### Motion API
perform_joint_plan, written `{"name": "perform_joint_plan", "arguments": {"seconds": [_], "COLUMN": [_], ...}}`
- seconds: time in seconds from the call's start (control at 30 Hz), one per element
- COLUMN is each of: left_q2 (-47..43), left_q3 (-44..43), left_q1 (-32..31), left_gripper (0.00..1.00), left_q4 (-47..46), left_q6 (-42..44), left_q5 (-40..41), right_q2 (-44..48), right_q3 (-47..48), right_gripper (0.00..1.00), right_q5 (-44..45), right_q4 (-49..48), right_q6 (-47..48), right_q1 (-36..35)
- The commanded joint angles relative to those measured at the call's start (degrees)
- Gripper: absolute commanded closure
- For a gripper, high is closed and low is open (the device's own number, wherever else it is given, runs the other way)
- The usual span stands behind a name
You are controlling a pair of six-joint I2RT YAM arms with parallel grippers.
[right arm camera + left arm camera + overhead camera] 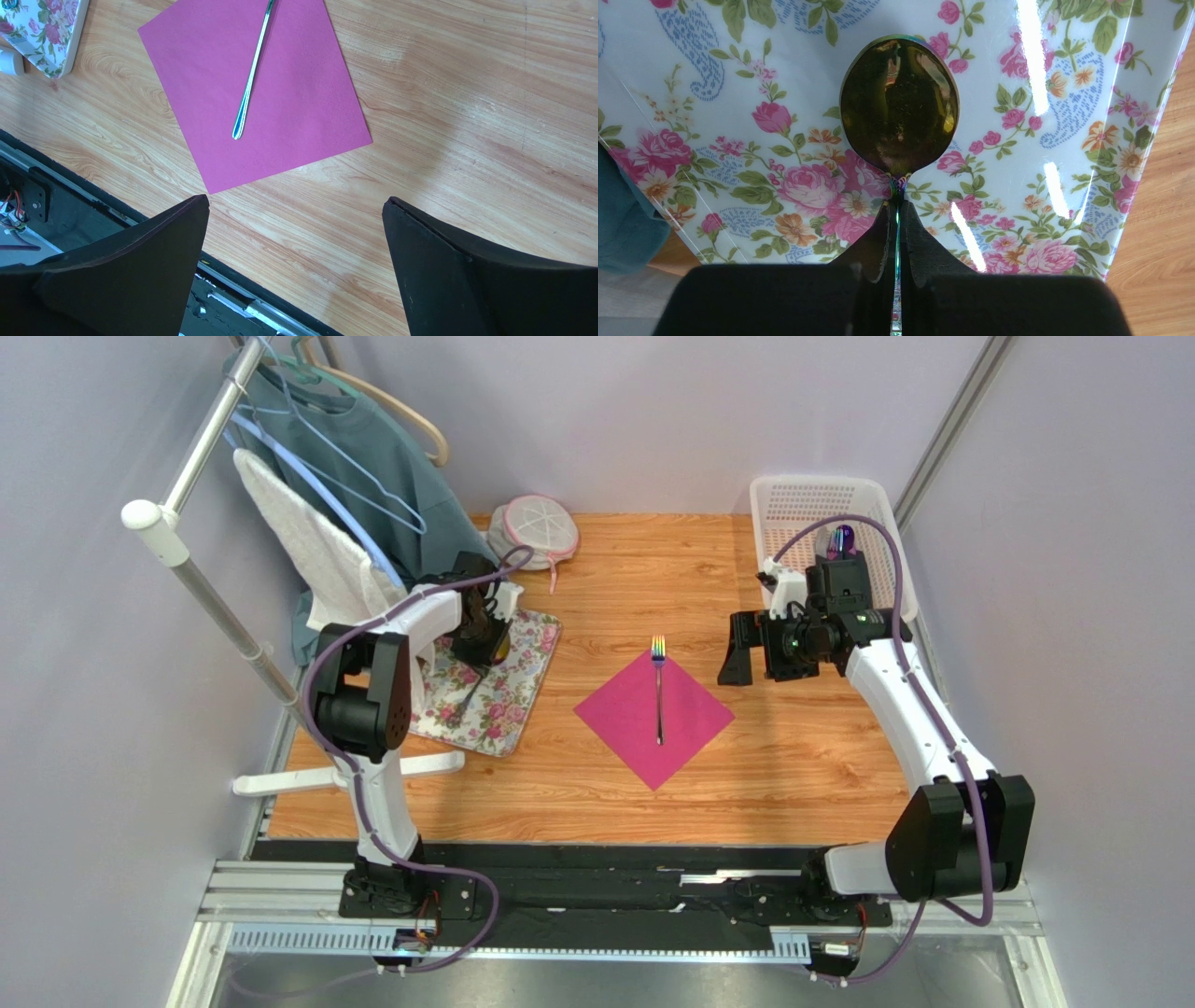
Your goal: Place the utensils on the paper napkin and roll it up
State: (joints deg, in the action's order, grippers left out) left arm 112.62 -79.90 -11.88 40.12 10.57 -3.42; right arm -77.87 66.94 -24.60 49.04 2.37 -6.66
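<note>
Fork [658, 689] on napkin [694, 711], worktop centre: done. L gripper [897, 231] pinching spoon [899, 115] neck over floral cloth [773, 140] near left edge. R gripper [295, 201] spread, empty. Remaining: spoon xfer, then roll-up.

The fork [658, 686] lies on the napkin [617, 711], the spoon [899, 115] over the cloth [773, 105] to its left.

I can't read any words, numbers or signs here. The cloth [1046, 105] has flowers on it, but no letters at all.
</note>
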Motion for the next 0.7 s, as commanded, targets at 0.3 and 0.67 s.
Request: {"name": "perform_joint_plan", "arguments": {"seconds": [0.3,0.67], "left_q2": [-10.1,-2.2], "left_q3": [-6.6,-16.4], "left_q1": [-13.2,-24.3], "left_gripper": [1.0,1.0], "left_q4": [4.5,4.7], "left_q6": [-21.4,-48.0], "left_q5": [5.2,5.3], "right_q2": [0.4,3.3], "right_q3": [1.2,-4.3], "right_gripper": [0.0,0.0], "right_q5": [0.0,0.3], "right_q4": [-1.1,-5.8], "right_q6": [-1.5,-5.2], "right_q1": [0.2,0.9]}}
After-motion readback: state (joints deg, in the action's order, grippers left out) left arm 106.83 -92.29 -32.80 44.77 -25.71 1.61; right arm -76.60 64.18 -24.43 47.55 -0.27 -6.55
